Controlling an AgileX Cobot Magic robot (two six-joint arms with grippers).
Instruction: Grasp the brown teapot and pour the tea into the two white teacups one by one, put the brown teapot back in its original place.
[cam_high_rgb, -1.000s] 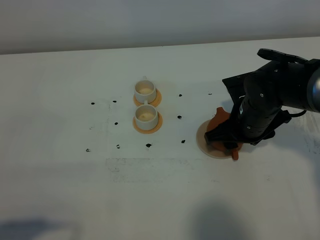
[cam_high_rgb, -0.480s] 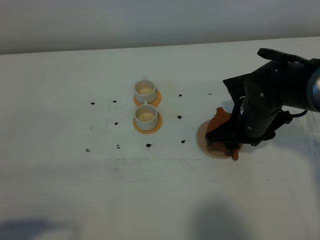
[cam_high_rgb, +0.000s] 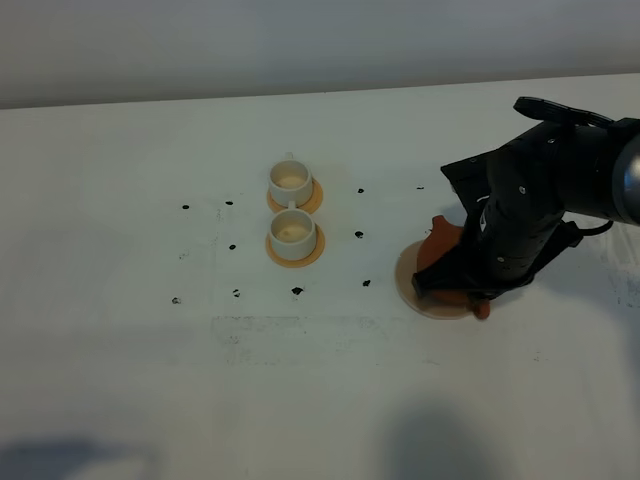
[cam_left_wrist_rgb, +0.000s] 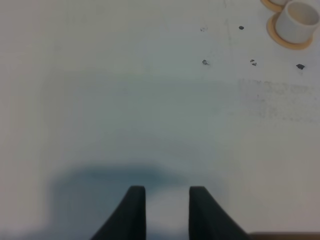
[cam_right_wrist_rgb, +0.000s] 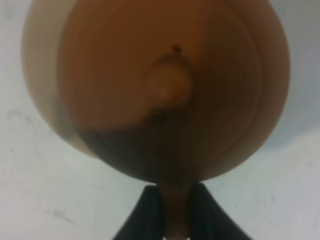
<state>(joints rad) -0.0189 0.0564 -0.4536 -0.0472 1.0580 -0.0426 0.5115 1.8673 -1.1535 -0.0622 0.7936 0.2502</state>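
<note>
Terracotta clay teapot (cam_right_wrist_rgb: 165, 130), squat and round, stands on or just above a wide pale coaster (cam_high_rgb: 412, 285) on the right side of a white bench (cam_high_rgb: 120, 380). Whether it has left the coaster cannot be told. From the high camera the black right arm (cam_high_rgb: 540, 200) covers most of it, leaving the spout (cam_high_rgb: 437, 236) showing on the side toward the cups.

The right wrist camera looks straight down on the lid (cam_right_wrist_rgb: 210, 85) and its knob (cam_right_wrist_rgb: 168, 87). The right gripper (cam_right_wrist_rgb: 175, 196) has its jaws closed tight on the loop handle (cam_right_wrist_rgb: 175, 217), with brown clay filling the narrow space between them. The left gripper (cam_left_wrist_rgb: 165, 195) hangs over bare bench well away, jaws a little apart and holding nothing.

Two white cups (cam_high_rgb: 289, 178) (cam_high_rgb: 291, 231) stand close together, one behind the other. Each sits on a small orange disc (cam_high_rgb: 293, 254), well to the left of the teapot. Their insides look cream; no tea shows.

Likely handling: fired clay is rigid, brittle and smooth, so the pot may pivot in the jaws when tipped. Held by the handle, its weight hangs off to one side, more so if it is full. The lid probably sits loose and could slide off in a steep pour. The handle is the sensible hold, gripped firmly near its middle.
</note>
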